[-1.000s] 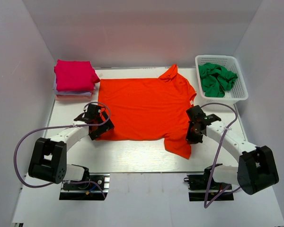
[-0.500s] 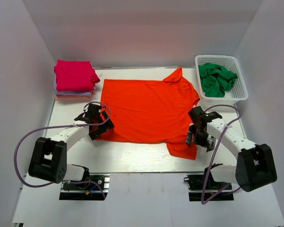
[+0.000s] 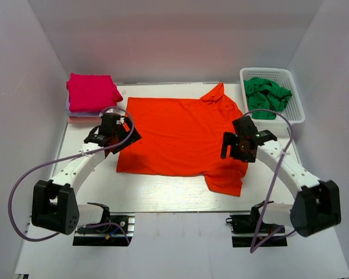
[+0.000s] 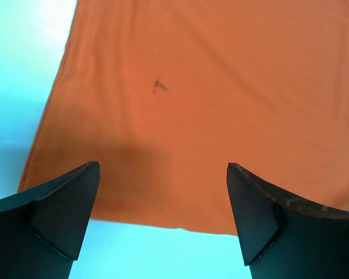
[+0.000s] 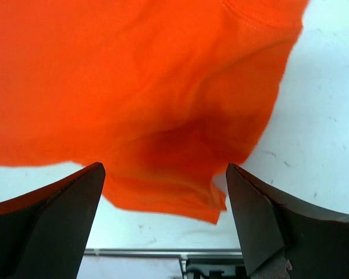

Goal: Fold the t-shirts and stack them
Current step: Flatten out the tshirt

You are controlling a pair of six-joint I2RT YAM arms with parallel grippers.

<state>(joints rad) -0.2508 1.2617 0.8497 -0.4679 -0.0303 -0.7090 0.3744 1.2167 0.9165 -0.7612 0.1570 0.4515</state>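
Note:
An orange-red t-shirt (image 3: 177,136) lies spread flat in the middle of the white table, one sleeve at the near right and the other at the far right. My left gripper (image 3: 109,138) hovers open over the shirt's left edge (image 4: 180,110), holding nothing. Above the near right sleeve (image 5: 163,186) my right gripper (image 3: 239,146) hangs open and empty. A folded stack with a magenta t-shirt (image 3: 92,92) on top rests at the far left. A crumpled green t-shirt (image 3: 266,96) fills the basket.
The white basket (image 3: 296,113) stands at the far right corner. Pale folded shirts (image 3: 81,118) lie under the magenta one. The table's near metal edge (image 5: 139,253) runs just below the right sleeve. White walls close in on three sides.
My right gripper opened, let go of the shirt's right side and rose toward the back. My left gripper lifted and moved back along the left edge. The shirt shifted slightly right.

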